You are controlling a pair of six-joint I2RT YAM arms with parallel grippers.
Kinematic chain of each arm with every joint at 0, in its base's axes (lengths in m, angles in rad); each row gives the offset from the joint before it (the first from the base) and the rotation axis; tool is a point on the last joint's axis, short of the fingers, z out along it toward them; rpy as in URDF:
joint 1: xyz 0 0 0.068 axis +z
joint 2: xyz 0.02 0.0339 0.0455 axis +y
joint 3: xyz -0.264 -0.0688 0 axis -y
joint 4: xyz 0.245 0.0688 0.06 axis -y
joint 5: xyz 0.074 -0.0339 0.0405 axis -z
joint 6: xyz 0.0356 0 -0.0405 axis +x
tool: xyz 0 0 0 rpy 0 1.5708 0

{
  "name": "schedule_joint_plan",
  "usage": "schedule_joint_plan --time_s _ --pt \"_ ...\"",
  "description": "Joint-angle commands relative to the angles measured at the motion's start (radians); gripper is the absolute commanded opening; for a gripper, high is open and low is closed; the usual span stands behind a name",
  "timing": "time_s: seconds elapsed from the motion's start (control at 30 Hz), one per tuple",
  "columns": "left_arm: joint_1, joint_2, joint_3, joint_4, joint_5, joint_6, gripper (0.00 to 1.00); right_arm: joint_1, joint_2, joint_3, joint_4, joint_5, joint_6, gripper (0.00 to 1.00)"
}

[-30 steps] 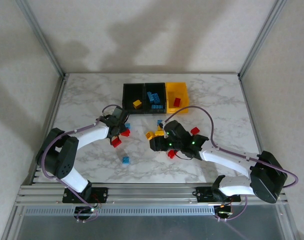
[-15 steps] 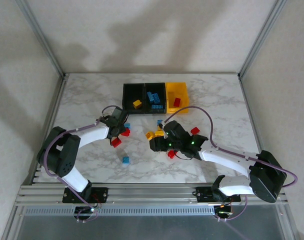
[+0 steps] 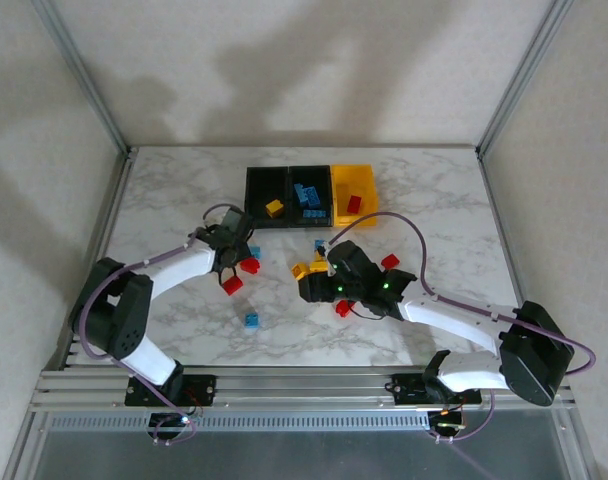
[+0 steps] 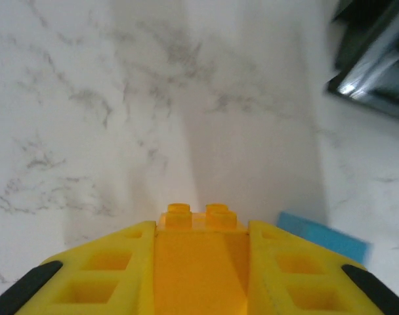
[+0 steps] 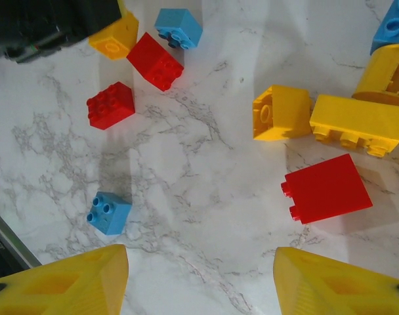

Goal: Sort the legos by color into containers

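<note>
White marbled table [image 3: 434,200] set in a metal frame [image 3: 84,75] with plain beige walls [image 3: 304,70]. Three joined bins [image 3: 288,190], two black and one yellow, stand at its far middle. Loose bricks [image 5: 325,188] lie between the arms. The left gripper [image 4: 199,226] clamps a yellow brick [image 4: 198,220] near the black bins; the right gripper [image 5: 199,262] stands open over marble scattered with bricks.

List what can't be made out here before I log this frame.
- Top view: the left gripper, its tips and load hidden under its own wrist.
- Left wrist view: the containers, blurred and cut off by the right edge; the near blue lego, blurred and partly behind a finger.
- Right wrist view: the top-right blue lego, cut off by the edge.
</note>
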Motion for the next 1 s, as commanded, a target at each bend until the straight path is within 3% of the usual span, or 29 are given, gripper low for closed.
schedule_joint_plan --time_s 0.0,0.17,0.43,0.67,0.97 --pt "0.009 -0.032 0.092 -0.052 0.002 0.033 0.25 0.011 -0.023 0.020 0.028 0.021 -0.019 0.60" --pt "0.008 0.029 0.226 -0.065 0.017 0.051 0.25 0.010 -0.042 0.029 0.035 0.054 -0.010 0.60" --pt "0.004 0.248 0.494 -0.089 0.048 0.089 0.23 0.007 -0.024 0.046 0.050 0.075 -0.001 0.60" --pt "0.004 0.436 0.712 -0.162 0.004 0.145 0.24 -0.001 -0.019 0.040 0.048 0.075 0.002 0.60" --pt "0.002 0.546 0.792 -0.210 -0.076 0.180 0.26 -0.021 -0.025 0.040 0.039 0.069 -0.006 0.60"
